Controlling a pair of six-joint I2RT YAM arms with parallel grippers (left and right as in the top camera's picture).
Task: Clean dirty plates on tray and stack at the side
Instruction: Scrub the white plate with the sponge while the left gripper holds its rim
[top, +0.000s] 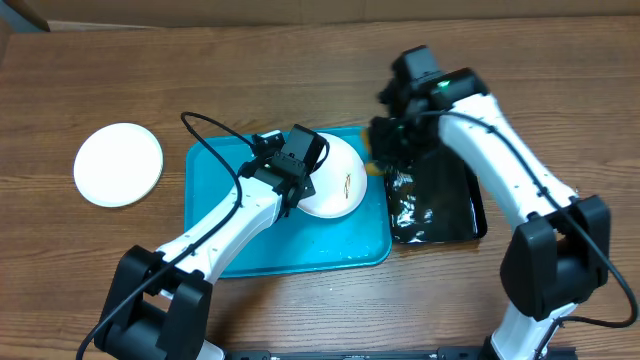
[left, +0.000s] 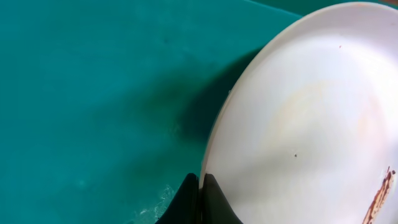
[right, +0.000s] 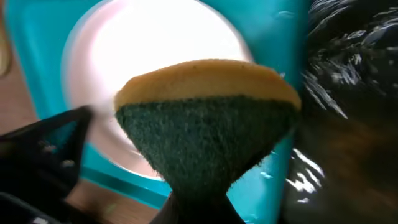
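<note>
On the turquoise tray (top: 240, 225) a white plate (top: 338, 178) is tipped up, a brown smear (left: 380, 196) on its face. My left gripper (top: 303, 188) is shut on that plate's left rim; in the left wrist view the fingertips (left: 201, 186) pinch the edge of the plate (left: 311, 112) above the tray (left: 93, 93). My right gripper (top: 388, 150) hovers at the tray's right edge, shut on a yellow and green sponge (right: 208, 118), with the plate (right: 155, 43) below it. A second white plate (top: 118, 164) lies on the table at the far left.
A glossy black tray (top: 445, 205), wet and shining, lies right of the turquoise one, under my right arm. Droplets dot the turquoise tray (right: 273, 180) near it. My left arm (right: 43, 155) shows dark at the lower left of the right wrist view.
</note>
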